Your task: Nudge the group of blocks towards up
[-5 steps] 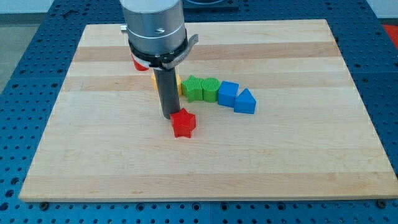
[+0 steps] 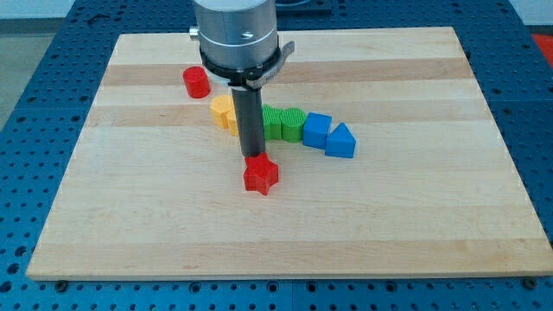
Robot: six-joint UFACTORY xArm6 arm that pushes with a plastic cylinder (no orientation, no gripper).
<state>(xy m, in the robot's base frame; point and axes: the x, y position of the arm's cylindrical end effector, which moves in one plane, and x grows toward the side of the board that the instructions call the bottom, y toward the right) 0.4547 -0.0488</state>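
Note:
A row of blocks lies mid-board: two yellow blocks [image 2: 224,111], one partly hidden by the rod, two green blocks [image 2: 275,123] [image 2: 293,125], a blue cube [image 2: 317,130] and a blue triangular block [image 2: 341,141]. A red star block [image 2: 261,175] sits below the row. A red cylinder [image 2: 196,82] stands apart at the upper left. My tip [image 2: 253,156] is at the star's top edge, touching it or nearly so, just below the row between the yellow and green blocks.
The wooden board [image 2: 432,216] lies on a blue perforated table [image 2: 26,104]. The arm's grey body [image 2: 235,34] hangs over the board's top middle.
My tip has moved right and slightly up. The red star has shifted right and a little down. The red cylinder and one yellow block are now uncovered.

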